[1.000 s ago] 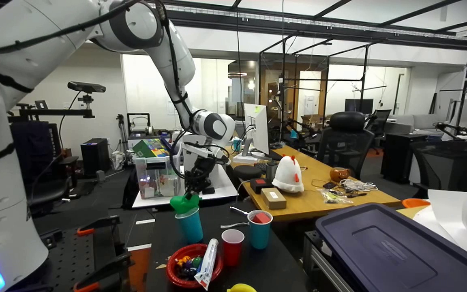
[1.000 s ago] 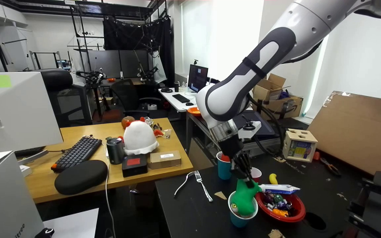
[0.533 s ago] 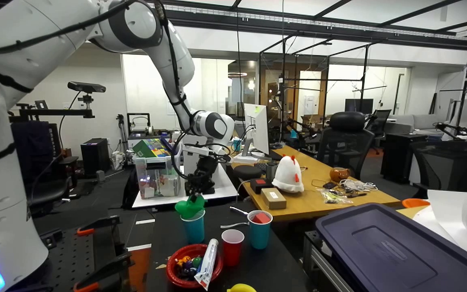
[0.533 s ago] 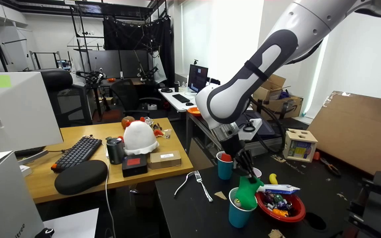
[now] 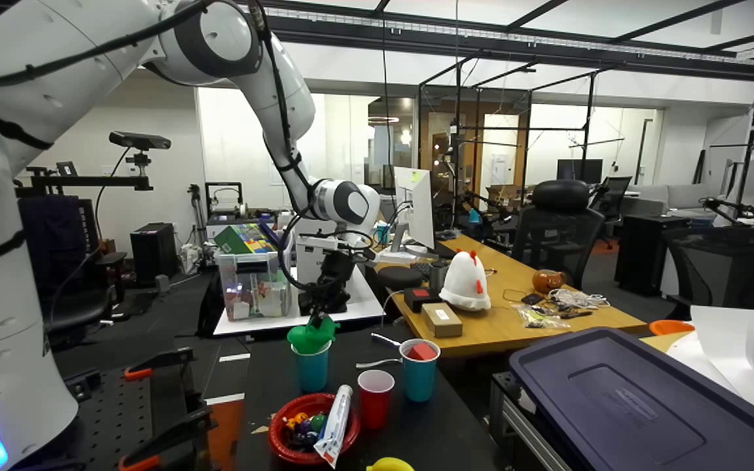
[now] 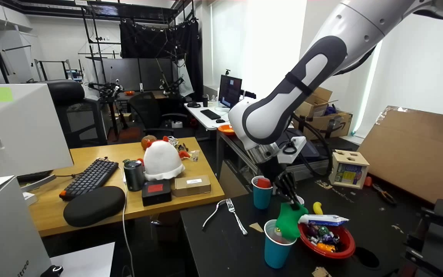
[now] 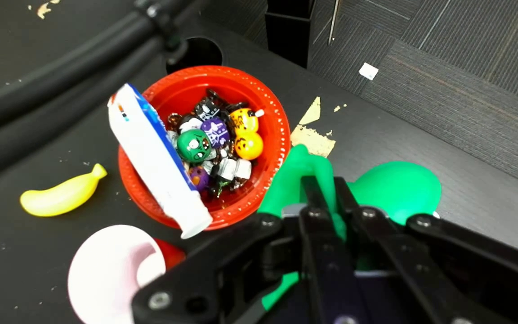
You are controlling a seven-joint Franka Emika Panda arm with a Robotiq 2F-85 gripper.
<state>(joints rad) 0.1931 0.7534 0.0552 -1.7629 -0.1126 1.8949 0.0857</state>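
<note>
Green toy point(image 6: 288, 222) is pinched in your nearly closed gripper point(image 6: 294, 206), low and right of centre in an exterior view; it droops below your grip, its lower end overlapping the nearer teal cup's point(image 6: 275, 254) right rim; contact there, you cannot tell.

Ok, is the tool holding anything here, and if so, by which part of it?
Yes: the tool holds a green toy, pinched by its upper part; the rest hangs below the grip.
</note>
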